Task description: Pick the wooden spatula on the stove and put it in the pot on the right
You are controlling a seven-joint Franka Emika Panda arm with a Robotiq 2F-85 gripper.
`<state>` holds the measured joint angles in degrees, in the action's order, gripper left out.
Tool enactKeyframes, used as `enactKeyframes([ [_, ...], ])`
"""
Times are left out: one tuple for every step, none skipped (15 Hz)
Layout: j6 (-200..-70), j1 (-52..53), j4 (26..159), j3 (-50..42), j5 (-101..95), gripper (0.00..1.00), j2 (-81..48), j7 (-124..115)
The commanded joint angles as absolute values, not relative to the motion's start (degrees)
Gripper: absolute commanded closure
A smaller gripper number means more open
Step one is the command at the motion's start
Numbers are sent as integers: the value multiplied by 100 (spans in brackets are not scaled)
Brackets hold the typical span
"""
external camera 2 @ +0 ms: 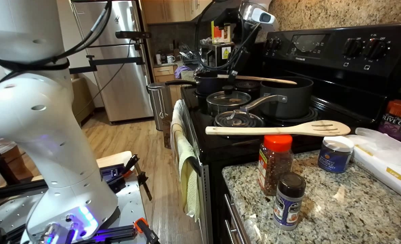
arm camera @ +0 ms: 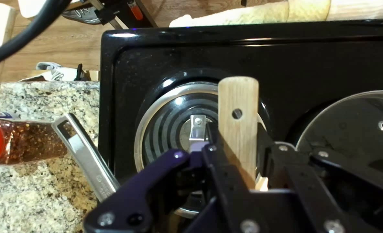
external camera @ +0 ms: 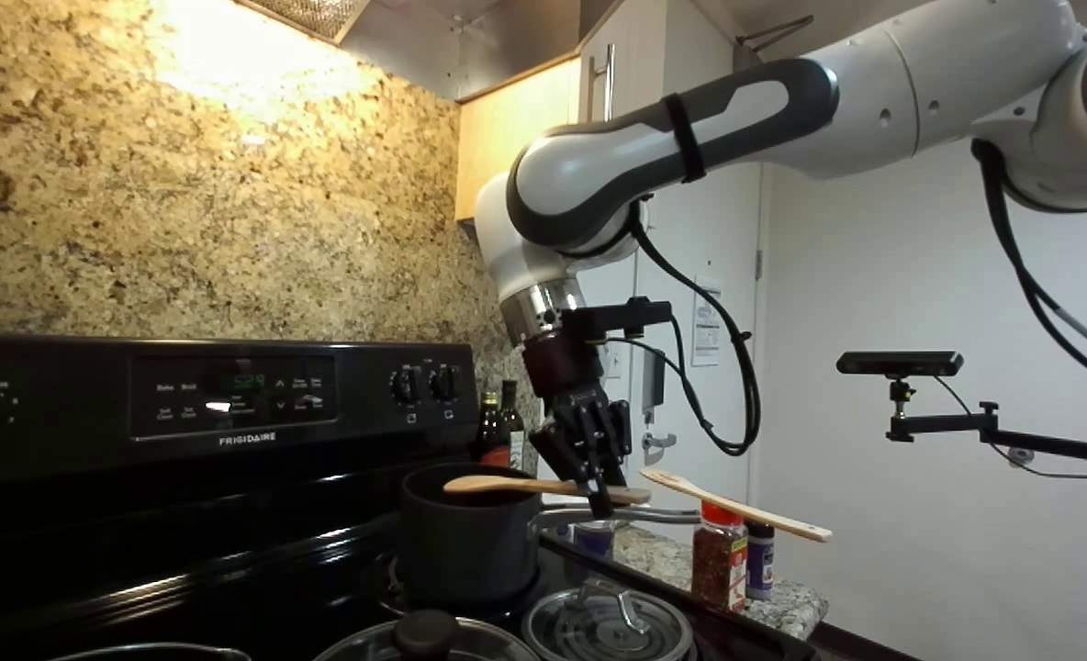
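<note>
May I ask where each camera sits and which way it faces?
In an exterior view: across the stove from the counter, facing that counter; arm and gripper show.
In an exterior view: at the counter, facing across the stove toward the refrigerator; arm and base show, gripper dimly.
Wrist view: on the wrist, facing down at the stove; fingers show.
Both exterior views share pot and wooden spatula.

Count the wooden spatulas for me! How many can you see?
2. One wooden spatula is in the gripper, reaching over the dark pot. The other, a slotted one, seems to rest across the red-capped jar. Any lying deep in that pot would be hidden.
</note>
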<state>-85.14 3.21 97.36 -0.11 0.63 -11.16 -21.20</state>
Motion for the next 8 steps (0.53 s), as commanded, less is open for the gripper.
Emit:
enactKeyframes([
  [-8154, 320, 9225, -20, 90, 92, -1465, -2289],
  [-8087, 319, 9105, -26, 89, 92, -1548, -2282],
  [-8043, 325, 9005, -35, 65, 92, -1606, -2292],
  [-7914, 318, 8851, -40, 83, 93, -1693, -2248],
  [-7750, 310, 8703, -44, 95, 93, -1784, -2183],
  [-7595, 303, 8546, -53, 111, 93, -1880, -2164],
  [-7442, 298, 8407, -60, 124, 93, -1961, -2144],
  [-7258, 279, 8234, -67, 170, 93, -2074, -2092],
])
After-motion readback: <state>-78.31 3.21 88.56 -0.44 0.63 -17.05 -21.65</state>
